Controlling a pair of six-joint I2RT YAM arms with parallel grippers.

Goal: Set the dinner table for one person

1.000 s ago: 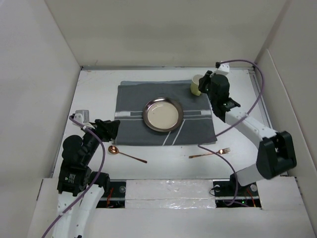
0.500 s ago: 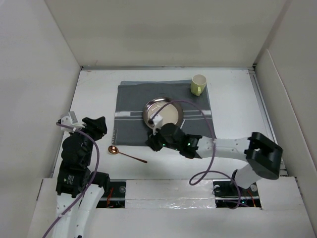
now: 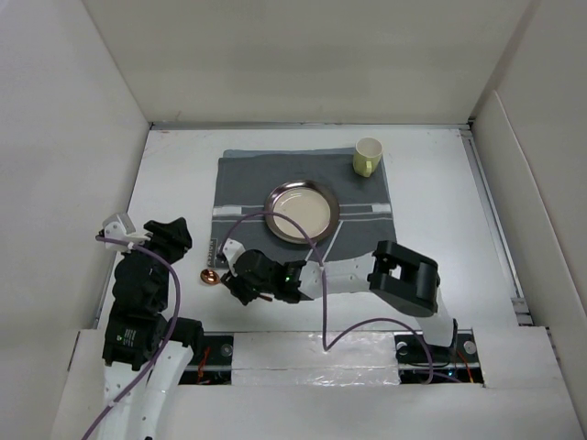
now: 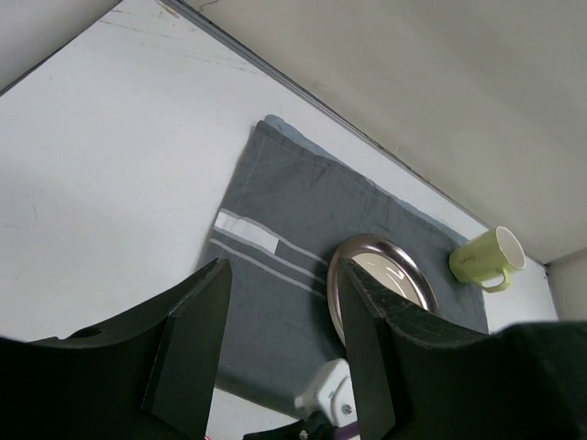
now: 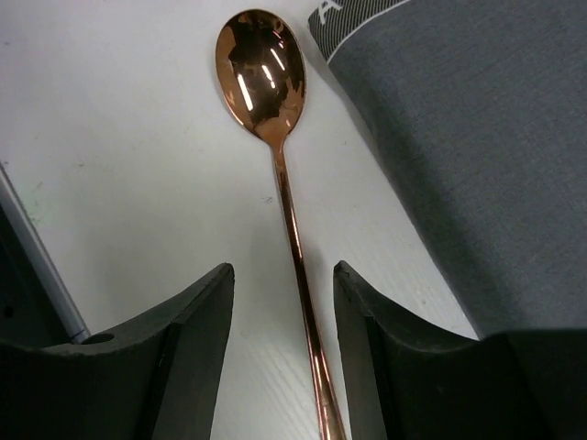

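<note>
Right gripper swung over from plate to spoon, jaws wide astride handle, nothing held. Spoon flat on desk, 7 o'clock of plate, just off placemat. Looks light, stiff, slick metal: pinch mid-handle. Left gripper wide too, idle.

Shiny metal, matt cloth
The spoon is mirror-glossy coppery metal, the placemat woven matt cloth, the plate polished metal, the table smooth matt white.

Soft, even overhead light washes the white dinner table with only faint shadows, while bright glints streak the sharply focused copper spoon.
</note>
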